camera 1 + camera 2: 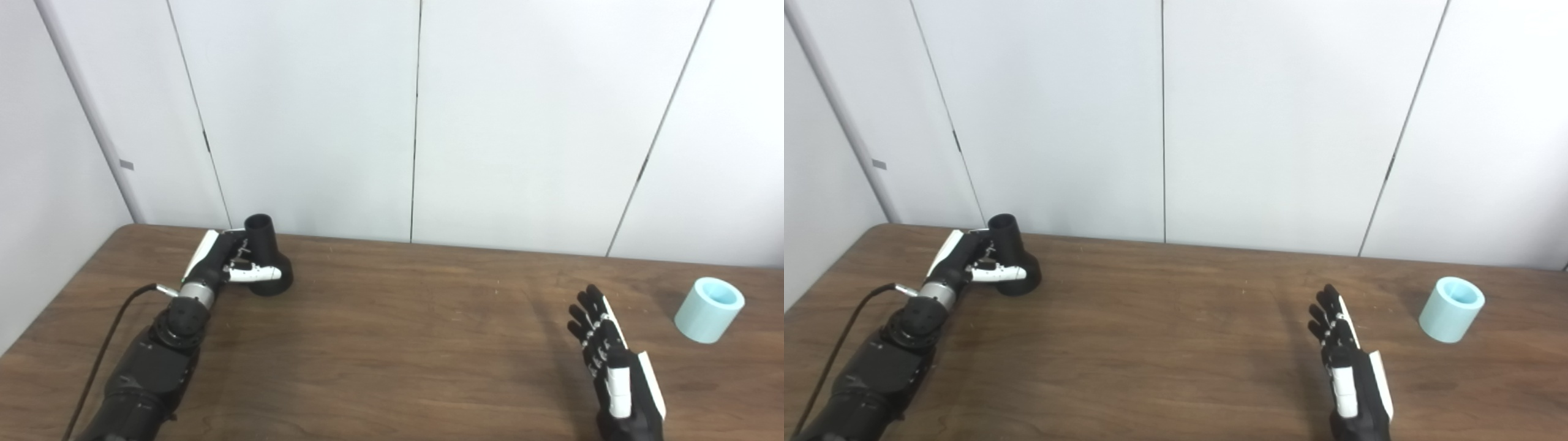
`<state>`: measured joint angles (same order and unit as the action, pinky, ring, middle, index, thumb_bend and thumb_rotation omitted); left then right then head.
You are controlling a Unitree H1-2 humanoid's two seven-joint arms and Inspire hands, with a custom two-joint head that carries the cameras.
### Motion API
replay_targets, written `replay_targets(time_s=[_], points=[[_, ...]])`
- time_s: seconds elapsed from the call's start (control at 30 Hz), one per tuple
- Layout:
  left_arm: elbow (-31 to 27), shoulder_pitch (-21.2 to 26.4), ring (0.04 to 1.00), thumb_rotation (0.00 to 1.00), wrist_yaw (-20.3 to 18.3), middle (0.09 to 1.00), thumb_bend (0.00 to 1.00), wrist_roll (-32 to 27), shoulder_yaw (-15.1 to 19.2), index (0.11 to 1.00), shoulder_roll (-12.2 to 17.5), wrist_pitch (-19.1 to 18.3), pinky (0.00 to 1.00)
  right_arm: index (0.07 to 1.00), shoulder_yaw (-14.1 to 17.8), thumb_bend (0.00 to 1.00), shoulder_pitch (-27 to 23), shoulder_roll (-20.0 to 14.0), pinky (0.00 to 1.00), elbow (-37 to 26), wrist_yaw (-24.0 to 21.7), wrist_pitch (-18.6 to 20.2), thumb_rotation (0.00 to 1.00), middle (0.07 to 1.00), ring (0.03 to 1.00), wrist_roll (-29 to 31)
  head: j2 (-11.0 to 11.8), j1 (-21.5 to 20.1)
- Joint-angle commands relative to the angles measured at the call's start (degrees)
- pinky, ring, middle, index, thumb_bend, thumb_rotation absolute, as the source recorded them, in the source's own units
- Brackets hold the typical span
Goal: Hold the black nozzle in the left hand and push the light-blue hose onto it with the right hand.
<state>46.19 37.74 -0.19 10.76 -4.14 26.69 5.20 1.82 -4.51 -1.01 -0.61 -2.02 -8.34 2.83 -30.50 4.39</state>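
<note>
Near the counter's (392, 343) far-left corner, left hand (236, 263) grips the rigid nozzle's (264, 245) neck; right hand (603, 355) open, empty; the hose (709, 309) looks light, best grasped around its wall.

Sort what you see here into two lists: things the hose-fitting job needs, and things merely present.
Needed for the job:
black nozzle, with the left hand closed around it
light-blue hose, lying alone on the table
right hand, open, holding nothing

Merely present:
wooden table
white wall panels
black cable on the left arm
</note>
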Motion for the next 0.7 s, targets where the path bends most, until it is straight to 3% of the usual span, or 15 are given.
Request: replay_targets(time_s=[0.0,0.37,0.47,0.67], points=[[0.61,0.77,0.563,0.07,-1.27,0.548,0.51,0.99,-1.09,0.491,-0.29,-0.09,0.50,0.982,-0.53,0.71,2.05,1.03,0.93,0.38,0.45,-0.02,0.98,0.971,0.954,-0.26,-0.13,0.05],[-1.45,-2.10,0.581,0.06,0.31,0.549,0.51,1.94,-2.83,0.491,-2.01,0.27,0.52,0.988,-0.70,0.71,2.12,1.21,0.92,-0.91,0.94,1.14,0.98,0.966,0.944,-0.41,-1.01,-0.55],[-3.64,-3.96,0.584,0.06,-0.60,0.552,0.51,1.62,-3.41,0.491,-3.28,0.20,0.52,0.988,-0.70,0.71,2.03,1.23,0.92,-1.03,1.12,1.45,0.98,0.963,0.939,-0.41,-1.44,-0.98],[-6.85,-7.26,0.534,0.07,-4.47,0.537,0.51,2.35,-8.12,0.490,-7.42,-0.77,0.44,0.988,-1.02,0.71,2.00,1.72,0.91,-2.12,1.64,3.02,0.98,0.959,0.934,-0.62,-2.59,-2.48]])
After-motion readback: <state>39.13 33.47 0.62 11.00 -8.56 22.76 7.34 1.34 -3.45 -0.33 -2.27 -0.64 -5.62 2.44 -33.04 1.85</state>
